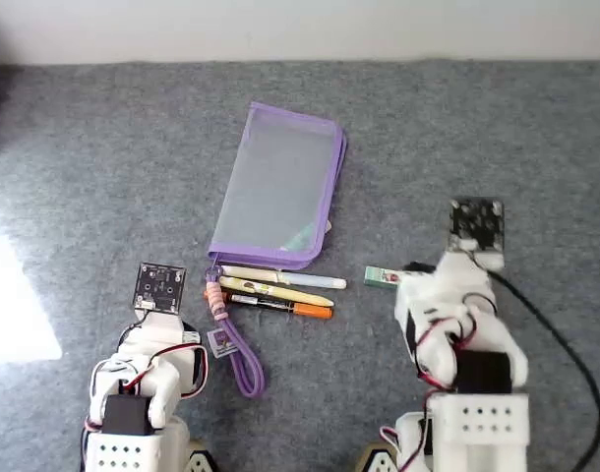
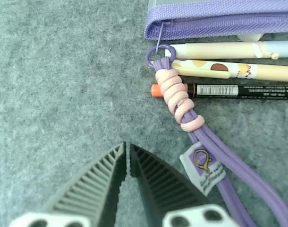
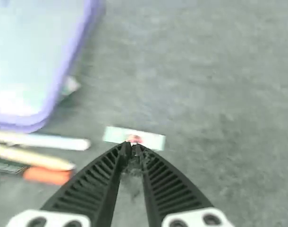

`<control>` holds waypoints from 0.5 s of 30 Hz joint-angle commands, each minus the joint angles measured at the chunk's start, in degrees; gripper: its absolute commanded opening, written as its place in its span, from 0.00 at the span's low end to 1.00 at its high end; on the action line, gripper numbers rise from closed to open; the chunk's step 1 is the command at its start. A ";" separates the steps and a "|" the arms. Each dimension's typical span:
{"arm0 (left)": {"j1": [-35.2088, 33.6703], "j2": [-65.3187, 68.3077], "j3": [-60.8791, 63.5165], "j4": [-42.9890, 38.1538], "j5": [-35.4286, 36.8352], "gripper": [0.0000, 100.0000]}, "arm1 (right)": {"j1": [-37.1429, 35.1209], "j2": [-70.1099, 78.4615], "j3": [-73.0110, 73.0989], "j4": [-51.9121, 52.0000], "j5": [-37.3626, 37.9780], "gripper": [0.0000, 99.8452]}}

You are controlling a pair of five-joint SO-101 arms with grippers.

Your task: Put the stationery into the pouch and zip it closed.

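A flat purple-edged pouch (image 1: 280, 187) lies at the centre of the table, its zip pull tied to a pink coil (image 2: 177, 99) and a purple strap (image 1: 239, 352). Three pens lie side by side just below it: a white pen (image 2: 219, 49), a yellow dotted pen (image 2: 229, 70) and a black marker with orange ends (image 2: 224, 91). A small green and white eraser (image 1: 382, 276) lies to their right. My left gripper (image 2: 127, 147) is shut and holds nothing, on the carpet beside the strap's tag (image 2: 203, 168). My right gripper (image 3: 131, 150) is shut, its tips at the near edge of the eraser (image 3: 133, 137).
Grey carpet (image 1: 497, 128) covers the whole table. The left arm (image 1: 148, 379) stands at the lower left and the right arm (image 1: 462, 334) at the lower right, a black cable (image 1: 566, 354) trailing from it. A bright patch (image 1: 15, 305) lies at the left edge.
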 commanded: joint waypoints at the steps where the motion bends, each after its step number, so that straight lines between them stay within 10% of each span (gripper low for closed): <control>1: 0.44 0.00 -0.48 -1.32 -0.26 0.01 | -8.04 11.30 -14.68 6.73 -4.48 0.01; 15: 0.44 0.00 -0.48 -1.32 -0.26 0.01 | -24.48 43.65 -29.71 3.12 -9.49 0.30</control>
